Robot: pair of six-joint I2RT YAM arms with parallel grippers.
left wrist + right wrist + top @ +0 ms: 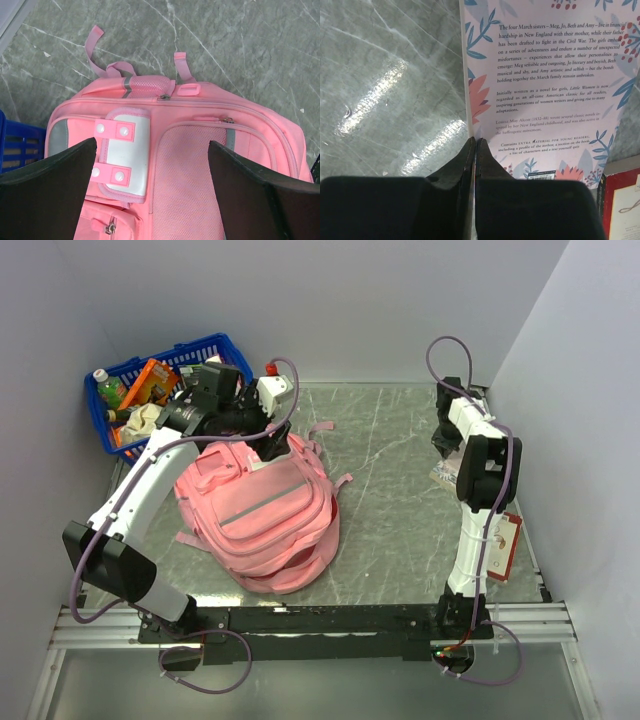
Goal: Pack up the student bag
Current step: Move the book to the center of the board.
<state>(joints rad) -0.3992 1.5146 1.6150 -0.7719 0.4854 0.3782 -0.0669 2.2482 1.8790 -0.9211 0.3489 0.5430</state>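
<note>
Student bag (262, 510) lies flat on the grey, white-veined tabletop (400, 500), front face up. It sits left of centre and is the biggest thing here. Its long axis runs roughly near-to-far, slightly skewed: the carry-handle end points toward my bases, the bottom toward the back wall. It is soft pink fabric, puffy in outline, with a grey reflective stripe across the front. From my left wrist I see a mesh panel, a white patch crossed by two pink tabs with round snaps, and small metal zip pulls. The top zip looks open. Loose pink straps (322, 430) trail off the bag's right side onto bare stone. My left gripper (152, 145) hangs over the bag's lower front with the fingers spread wide, one on each side of the white patch and mesh, holding nothing. Beyond the bag's far-left corner, against the walls, stands a blue plastic basket (215, 345) with a lattice wall. It is crowded with a white-capped green bottle (105, 385) and an orange packet (152, 380). Well to the bag's right, by the right wall, a book (555, 90) lies back cover up. The cover is pale, with blue leaves, coral flowers and printed blurb text. A red-bordered flat item (620, 200) shows at the book's corner. My right gripper (475, 141) is pressed together, tips at the book's left edge. I cannot tell whether the cover is caught between them. The stone there is glossy with streaks of glare.
</note>
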